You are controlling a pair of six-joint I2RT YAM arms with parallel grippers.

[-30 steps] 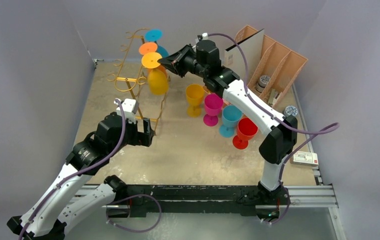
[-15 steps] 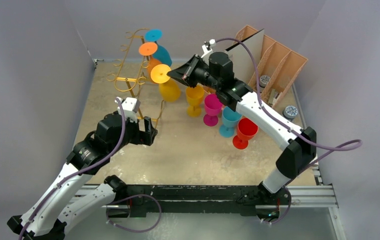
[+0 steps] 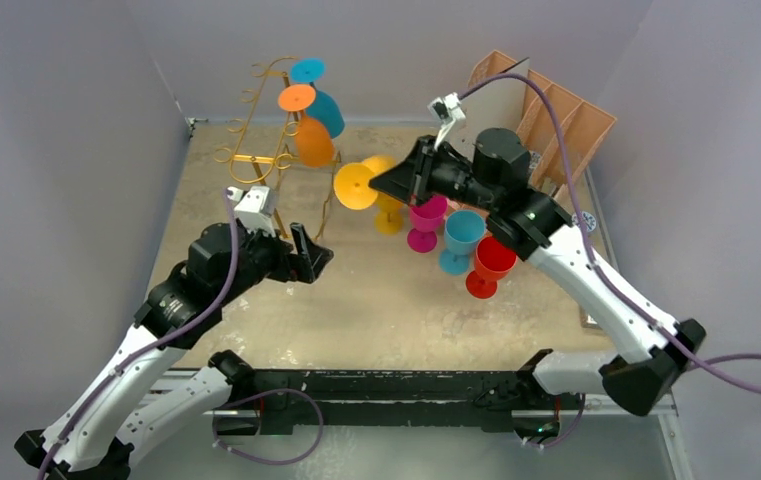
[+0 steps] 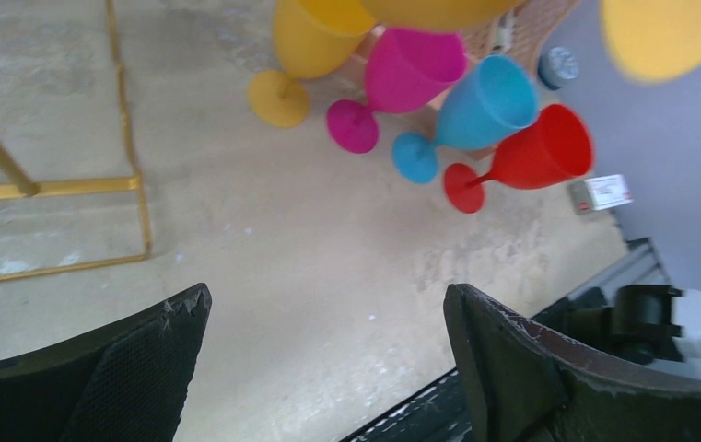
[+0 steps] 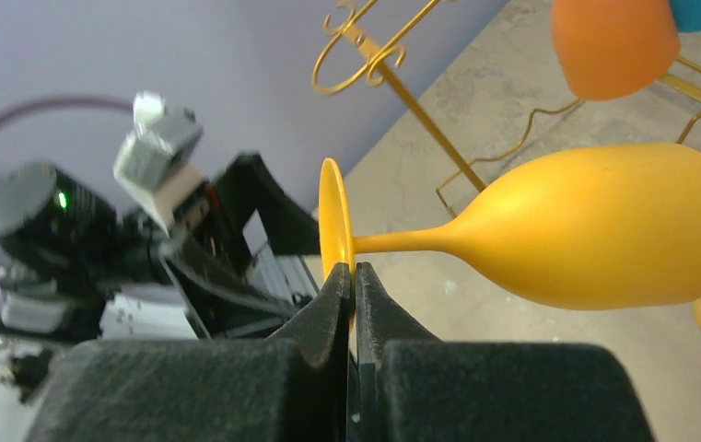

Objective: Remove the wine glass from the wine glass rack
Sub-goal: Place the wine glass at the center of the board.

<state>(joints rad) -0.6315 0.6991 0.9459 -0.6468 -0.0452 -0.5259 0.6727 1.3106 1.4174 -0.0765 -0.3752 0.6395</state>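
The gold wire wine glass rack (image 3: 256,158) stands at the back left of the table. An orange glass (image 3: 312,142) and a blue glass (image 3: 327,110) hang from it upside down. A yellow wine glass (image 5: 604,226) lies sideways in the air, right of the rack and clear of it. My right gripper (image 5: 354,272) is shut on the rim of its round foot (image 3: 354,186). Nearer the front and lower than the rack, my left gripper (image 3: 306,255) hangs above the table, open and holding nothing (image 4: 328,304).
Several glasses stand upright mid-table: yellow (image 4: 314,41), magenta (image 3: 426,215), blue (image 3: 461,235), red (image 3: 491,262). A peach slotted organiser (image 3: 566,115) fills the back right corner. The rack's wire base (image 4: 134,184) lies just ahead of my left fingers.
My right arm has carried the yellow glass off the rack, rightward and toward the front. My left gripper has edged right, still open.
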